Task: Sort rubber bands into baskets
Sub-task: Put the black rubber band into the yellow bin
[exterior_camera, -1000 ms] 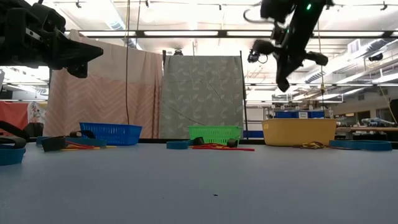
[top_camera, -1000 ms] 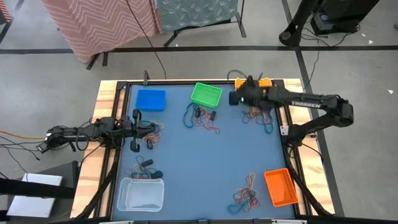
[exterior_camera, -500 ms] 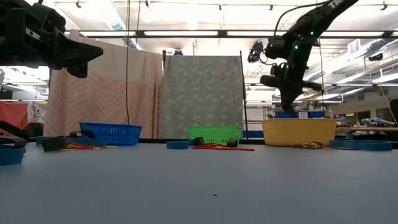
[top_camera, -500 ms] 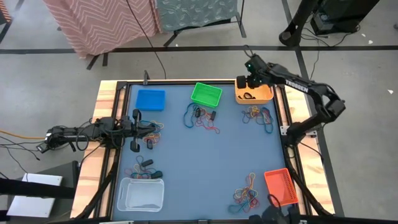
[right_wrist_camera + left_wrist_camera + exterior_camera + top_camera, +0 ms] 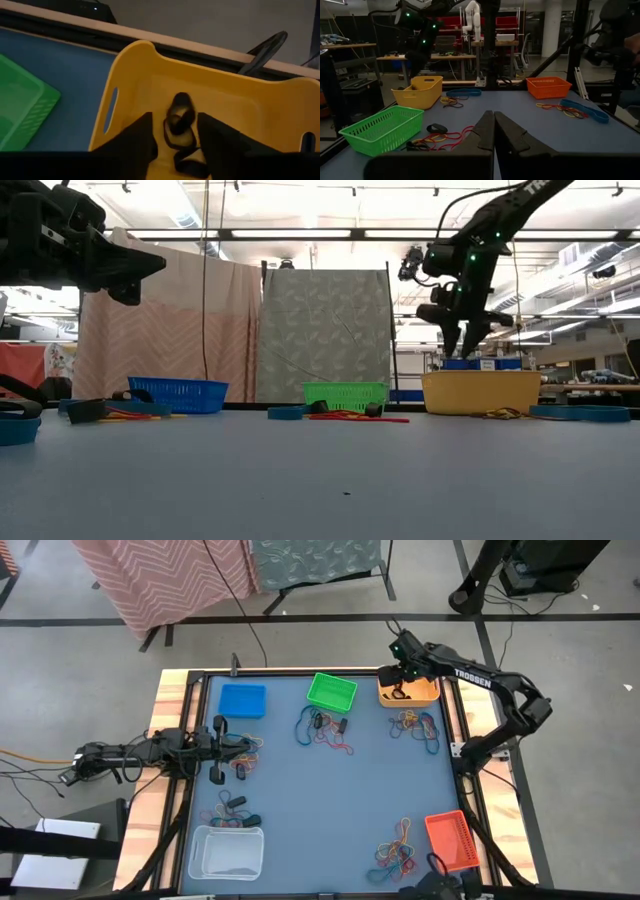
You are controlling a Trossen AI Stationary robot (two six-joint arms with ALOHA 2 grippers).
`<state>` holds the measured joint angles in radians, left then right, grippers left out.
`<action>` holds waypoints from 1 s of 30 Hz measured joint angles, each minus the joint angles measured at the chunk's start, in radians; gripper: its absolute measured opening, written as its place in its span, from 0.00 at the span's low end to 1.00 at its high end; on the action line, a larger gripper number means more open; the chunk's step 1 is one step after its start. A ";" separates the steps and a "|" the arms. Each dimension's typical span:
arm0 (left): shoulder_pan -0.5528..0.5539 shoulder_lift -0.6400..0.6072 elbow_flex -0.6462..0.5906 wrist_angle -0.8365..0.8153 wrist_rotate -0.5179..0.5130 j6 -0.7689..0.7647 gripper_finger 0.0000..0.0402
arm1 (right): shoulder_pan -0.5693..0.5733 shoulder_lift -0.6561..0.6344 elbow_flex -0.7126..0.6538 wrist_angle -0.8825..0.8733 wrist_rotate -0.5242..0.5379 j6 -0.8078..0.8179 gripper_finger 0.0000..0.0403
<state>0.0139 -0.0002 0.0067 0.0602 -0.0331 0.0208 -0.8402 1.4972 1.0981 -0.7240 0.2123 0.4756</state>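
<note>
Beyond the blue table (image 5: 330, 790) patterned curtains (image 5: 170, 330) are hung, while only the right wrist view shows the right gripper (image 5: 175, 131) parted over dark rubber bands (image 5: 180, 125) inside the yellow-orange basket (image 5: 240, 120).

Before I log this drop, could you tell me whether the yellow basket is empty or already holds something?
Not empty. The right wrist view shows dark rubber bands lying inside the yellow basket, directly below the right tool, whose fingers stand apart.
</note>
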 joint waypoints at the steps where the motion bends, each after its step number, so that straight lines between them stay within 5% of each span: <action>1: 0.000 0.000 0.000 0.000 0.000 0.000 0.02 | 0.000 -0.007 0.000 -0.010 -0.001 0.011 0.47; 9: 0.000 0.000 0.000 0.000 0.000 0.000 0.02 | 0.057 -0.146 0.000 -0.059 -0.160 0.177 0.64; 18: 0.000 0.000 0.000 0.000 0.000 0.000 0.02 | 0.391 -0.385 0.000 0.001 -0.273 0.383 0.62; 25: 0.000 0.000 0.000 0.069 0.000 -0.078 0.02 | 0.699 -0.491 0.000 0.015 -0.063 0.550 0.61; 30: 0.000 0.002 0.000 0.298 -0.061 -0.265 0.02 | 0.799 -0.505 0.000 0.013 0.088 0.598 0.61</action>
<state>0.0139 0.0022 0.0067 0.3582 -0.0939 -0.2443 -0.0411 0.9920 1.0977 -0.7107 0.3000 1.0733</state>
